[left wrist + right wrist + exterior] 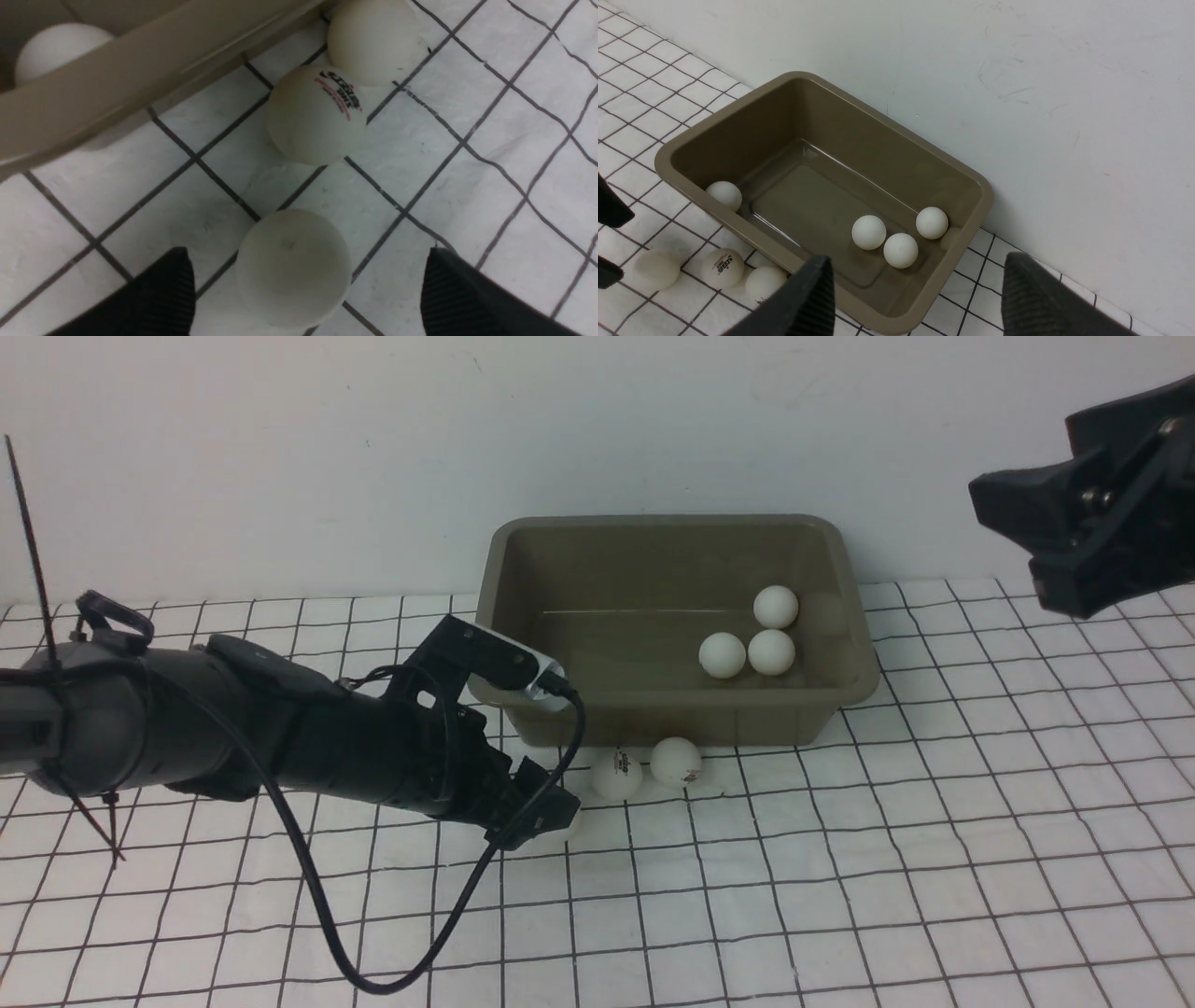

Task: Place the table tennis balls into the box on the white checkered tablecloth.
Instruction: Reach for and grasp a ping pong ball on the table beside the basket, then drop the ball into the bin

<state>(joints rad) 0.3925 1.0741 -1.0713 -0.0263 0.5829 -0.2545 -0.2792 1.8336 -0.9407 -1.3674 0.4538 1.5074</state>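
table tennis balls (317,116): matt white plastic, smooth, one with printed logo. box (878,154): smooth olive-grey plastic, bit of sheen on floor tbh. white checkered tablecloth (934,859): cloth-ish, matt, slightly wrinkled, faintly mottled up close. left gripper (308,254) fingers (163,298): black, finely ribbed, matt. wall (280,457): matt white, few scuffs.

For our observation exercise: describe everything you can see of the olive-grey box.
The box is an olive-grey rectangular plastic-looking tub with rounded corners, a flared rim and sloping walls. It stands upright and open on the checkered tablecloth, its far side by the white wall. Four white balls lie inside: three clustered, one alone in a corner.
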